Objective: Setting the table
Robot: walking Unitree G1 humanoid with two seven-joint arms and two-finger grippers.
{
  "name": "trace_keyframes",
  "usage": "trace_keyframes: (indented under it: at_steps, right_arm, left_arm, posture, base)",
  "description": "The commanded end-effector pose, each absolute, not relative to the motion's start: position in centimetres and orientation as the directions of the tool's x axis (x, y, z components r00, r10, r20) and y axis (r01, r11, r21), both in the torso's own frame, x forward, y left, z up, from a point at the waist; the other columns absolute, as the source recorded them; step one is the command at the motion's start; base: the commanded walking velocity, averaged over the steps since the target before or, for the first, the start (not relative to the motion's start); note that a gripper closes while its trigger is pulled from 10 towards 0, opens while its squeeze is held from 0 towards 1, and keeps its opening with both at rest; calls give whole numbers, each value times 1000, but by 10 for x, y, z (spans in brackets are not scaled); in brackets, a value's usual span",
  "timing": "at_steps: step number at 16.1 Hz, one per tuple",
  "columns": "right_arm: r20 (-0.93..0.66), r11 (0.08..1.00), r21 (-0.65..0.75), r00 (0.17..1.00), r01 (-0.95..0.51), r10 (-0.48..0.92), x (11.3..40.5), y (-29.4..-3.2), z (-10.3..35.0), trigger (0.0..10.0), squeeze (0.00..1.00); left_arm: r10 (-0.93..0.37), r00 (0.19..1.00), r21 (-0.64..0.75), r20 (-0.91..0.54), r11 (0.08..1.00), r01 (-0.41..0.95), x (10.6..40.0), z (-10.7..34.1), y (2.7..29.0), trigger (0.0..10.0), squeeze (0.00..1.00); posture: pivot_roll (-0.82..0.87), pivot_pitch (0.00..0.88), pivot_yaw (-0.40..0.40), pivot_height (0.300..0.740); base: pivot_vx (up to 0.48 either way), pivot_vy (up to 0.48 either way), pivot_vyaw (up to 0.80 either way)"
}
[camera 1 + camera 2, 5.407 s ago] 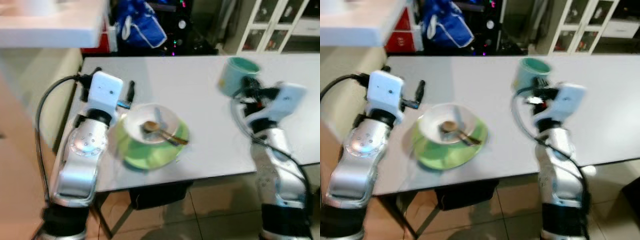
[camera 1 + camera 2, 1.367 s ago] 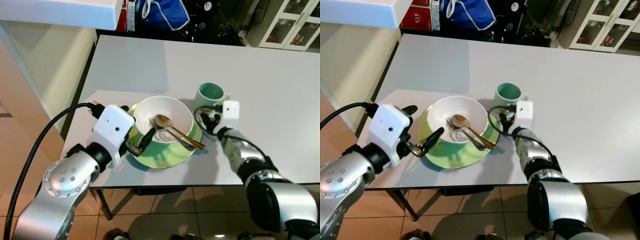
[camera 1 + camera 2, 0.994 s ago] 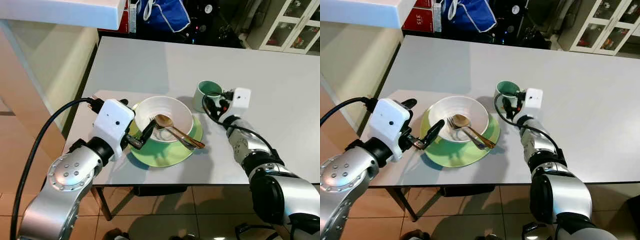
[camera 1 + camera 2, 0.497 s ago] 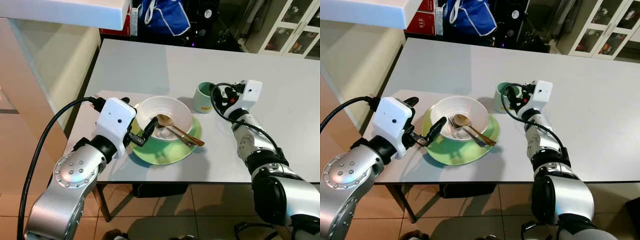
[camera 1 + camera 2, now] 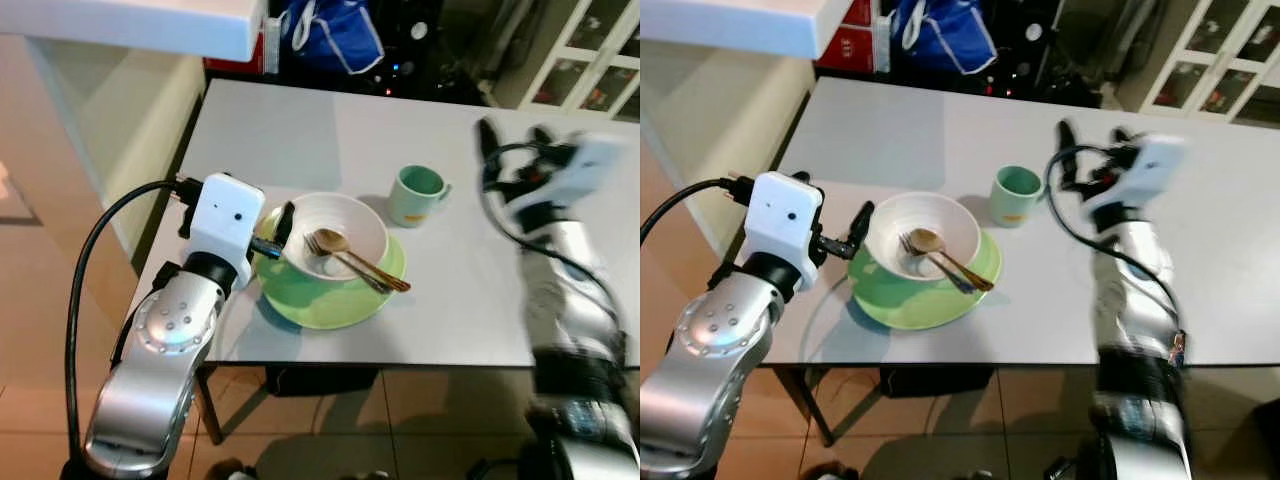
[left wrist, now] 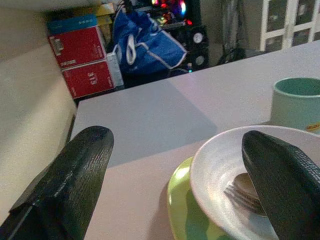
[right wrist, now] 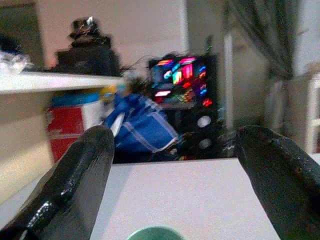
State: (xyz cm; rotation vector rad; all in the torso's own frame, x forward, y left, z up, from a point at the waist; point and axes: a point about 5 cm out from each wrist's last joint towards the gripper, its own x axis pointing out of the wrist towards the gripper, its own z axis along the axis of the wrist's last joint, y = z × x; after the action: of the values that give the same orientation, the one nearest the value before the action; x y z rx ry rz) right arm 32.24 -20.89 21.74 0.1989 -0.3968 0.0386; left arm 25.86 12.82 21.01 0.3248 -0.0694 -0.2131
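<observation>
Fingers (image 6: 75, 185) of left gripper (image 6: 180, 180) spread wide, straddling near rim of bowl (image 5: 335, 233) at centre frame; one black finger visible just left of bowl in left eye view. Bowl sitting on green plate (image 5: 335, 297), fork (image 5: 322, 247) and spoon (image 5: 345, 250) lying inside, mug (image 5: 414, 194) upright just beside to upper right on table (image 5: 300, 130). Right gripper (image 7: 175, 165) blurred at upper right of frame, raised clear of mug, fingers apart, holding nothing.

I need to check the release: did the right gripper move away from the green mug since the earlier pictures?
Yes. The right gripper, jaws open, has moved away from the green mug and pulled back to its right, above the table.
</observation>
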Motion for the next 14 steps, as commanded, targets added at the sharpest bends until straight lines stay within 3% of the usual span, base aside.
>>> trace_keyframes:
  at_steps: [1,8,14]
  right_arm:
    - [375,978,209,925,-18,-63,309,-210,225,10000,0]
    - [185,995,85,982,-48,31,277,-164,213,10000,0]
    - [119,990,137,993,-40,24,279,-161,210,10000,0]
  left_arm:
    - [-198,979,333,52,927,169,262,211,128,10000,0]
    - [-167,984,306,67,942,139,275,210,129,10000,0]
    - [-146,984,323,99,940,107,287,215,133,10000,0]
  posture:
    - [32,0,-87,740]
    - [-4,0,-33,740]
    - [15,0,-24,740]
  base:
    - [0,0,0]
    - [0,0,0]
    - [0,0,0]
